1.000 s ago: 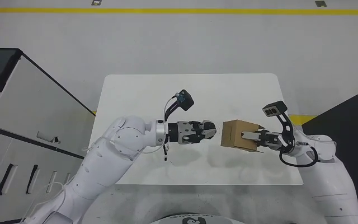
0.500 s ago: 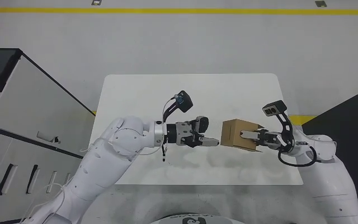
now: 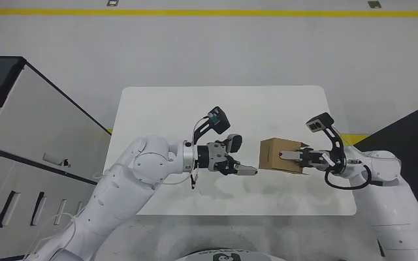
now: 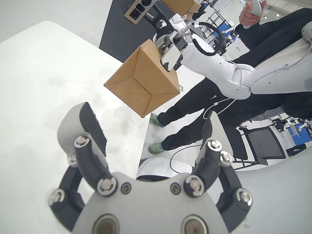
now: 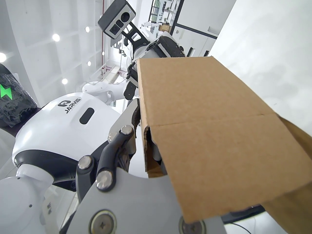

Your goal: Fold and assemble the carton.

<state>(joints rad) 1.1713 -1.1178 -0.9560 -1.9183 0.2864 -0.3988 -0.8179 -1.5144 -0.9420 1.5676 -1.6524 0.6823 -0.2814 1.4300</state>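
Observation:
A brown carton (image 3: pixel 275 154) hangs just above the white table (image 3: pixel 163 111), right of centre. Its closed, folded end (image 4: pixel 136 86) faces my left gripper. My right gripper (image 3: pixel 291 156) is shut on the carton's wall at the opposite, open end, and one finger (image 5: pixel 126 125) lies against the outside of that wall (image 5: pixel 207 122). My left gripper (image 3: pixel 241 156) is open, fingers spread wide, a short gap from the carton's closed end. Nothing sits between its pads (image 4: pixel 93 127).
The table's right edge (image 3: pixel 339 163) runs just behind my right wrist. A light grey cabinet (image 3: pixel 26 124) stands off the table's left side. A yellow line (image 3: pixel 209 12) crosses the floor beyond the table's far edge.
My left gripper has turned at the wrist and spread its fingers wide, edging slightly toward the carton. The right gripper keeps its hold, and the carton has barely shifted.

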